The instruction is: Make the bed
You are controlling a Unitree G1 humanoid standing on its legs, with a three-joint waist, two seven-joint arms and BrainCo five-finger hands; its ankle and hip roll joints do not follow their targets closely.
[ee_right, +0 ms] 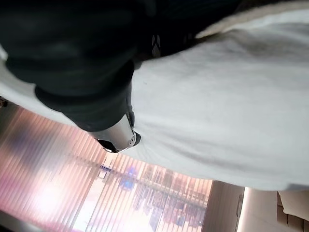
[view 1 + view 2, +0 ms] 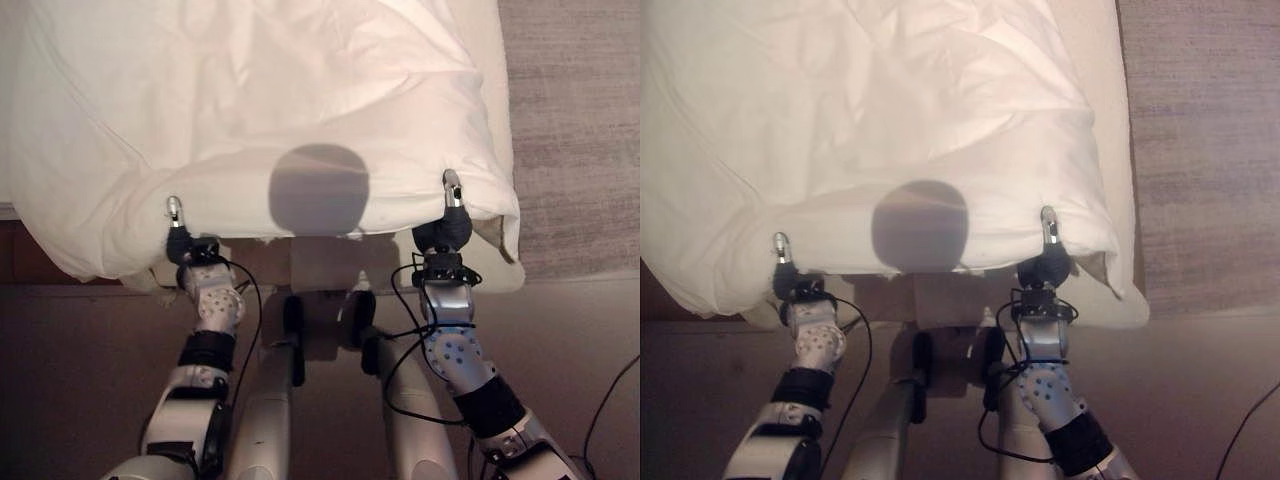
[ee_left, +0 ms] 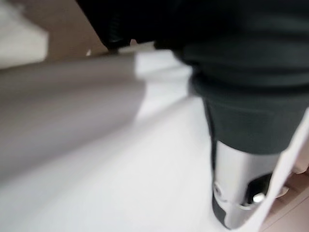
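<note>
Both hands meet the near hem of a soft, wrinkled white duvet (image 2: 270, 110) spread over the bed: left hand (image 2: 177, 232) and right hand (image 2: 450, 215), thumbs on top, only the right pinching cloth. Grey carpet (image 2: 575, 130) lies beside the bed. Left wrist view: thumb (image 3: 236, 193) pressed on smooth fabric. Right wrist view: thumb (image 1: 116, 137) on cloth, striped blinds (image 1: 72, 193) beyond.

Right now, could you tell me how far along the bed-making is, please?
Done: the white duvet already lies over the bed and reaches its near end. In hand: the right robot hand pinches its near edge. Left: the duvet is rumpled, its left side bulging past the mattress, so it needs pulling straight.
</note>
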